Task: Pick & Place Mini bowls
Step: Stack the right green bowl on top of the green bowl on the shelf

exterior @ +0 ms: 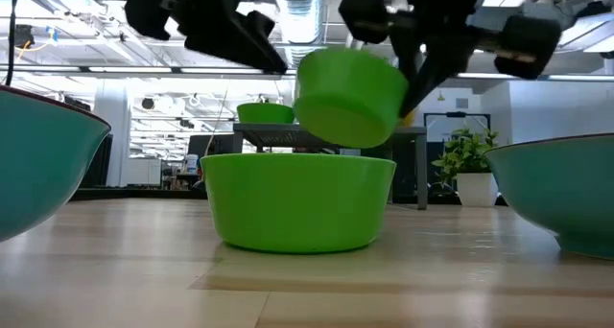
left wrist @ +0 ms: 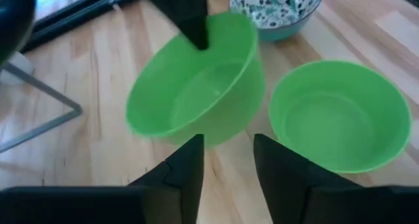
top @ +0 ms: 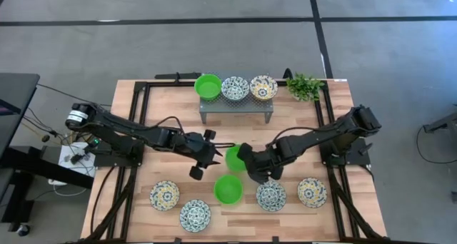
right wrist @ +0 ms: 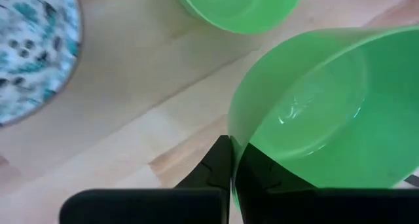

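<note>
Nearest the low camera, two teal-sided bowls are cut off at both picture edges; their patterns cannot be seen there. Right gripper (right wrist: 232, 160) is pinched fully closed on the rim of the lifted green bowl (top: 234, 157); its fingertips hide that part of the rim. This bowl hangs tilted above the table centre, mouth turned up and toward the far side and the right arm. Left gripper (left wrist: 228, 160) stands just beside it, fingers apart, holding nothing.

Directly near-side of the lifted bowl, the second green bowl (top: 228, 189) sits upright on the table (top: 164, 108). Four patterned bowls line the near edge: two left (top: 164, 195) (top: 194, 215), two right (top: 271, 195) (top: 312, 192). Bare wood lies between the arms and the rack (top: 235, 106) at the far side, which carries a third green bowl (top: 208, 85) and two patterned bowls (top: 235, 88) (top: 263, 87). A plant (top: 305, 86) stands right of it.
</note>
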`<state>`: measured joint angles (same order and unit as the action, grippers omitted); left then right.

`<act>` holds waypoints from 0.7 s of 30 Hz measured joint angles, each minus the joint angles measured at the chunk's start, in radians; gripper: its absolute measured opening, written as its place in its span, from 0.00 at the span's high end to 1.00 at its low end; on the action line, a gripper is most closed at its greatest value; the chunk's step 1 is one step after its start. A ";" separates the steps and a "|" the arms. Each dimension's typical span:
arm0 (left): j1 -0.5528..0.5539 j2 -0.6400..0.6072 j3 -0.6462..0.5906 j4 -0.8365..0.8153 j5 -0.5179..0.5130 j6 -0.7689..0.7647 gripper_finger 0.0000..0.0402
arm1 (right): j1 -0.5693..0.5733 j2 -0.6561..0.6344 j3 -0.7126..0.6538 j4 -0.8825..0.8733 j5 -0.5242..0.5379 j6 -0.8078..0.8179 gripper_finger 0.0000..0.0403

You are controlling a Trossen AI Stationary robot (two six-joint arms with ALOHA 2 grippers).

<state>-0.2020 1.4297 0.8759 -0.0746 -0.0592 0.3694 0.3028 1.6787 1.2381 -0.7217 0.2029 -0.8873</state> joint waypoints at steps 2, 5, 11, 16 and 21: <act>0.000 0.002 0.008 0.025 0.000 0.039 0.62 | -0.016 0.011 0.000 0.003 -0.001 -0.006 1.00; 0.001 0.002 0.010 0.062 0.000 0.123 0.57 | -0.034 0.036 0.001 0.014 -0.016 -0.021 1.00; 0.009 0.013 0.000 0.057 0.010 0.150 0.54 | -0.038 0.100 0.020 0.003 -0.016 -0.084 1.00; 0.006 0.048 -0.007 0.059 0.031 0.142 0.56 | -0.045 0.110 0.072 0.001 -0.018 -0.089 1.00; 0.006 0.099 -0.007 0.062 0.031 0.151 0.58 | -0.050 0.110 0.117 -0.029 -0.022 -0.103 1.00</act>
<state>-0.1959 1.5284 0.8684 -0.0124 -0.0282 0.5201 0.2528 1.7885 1.3548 -0.7510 0.1806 -0.9903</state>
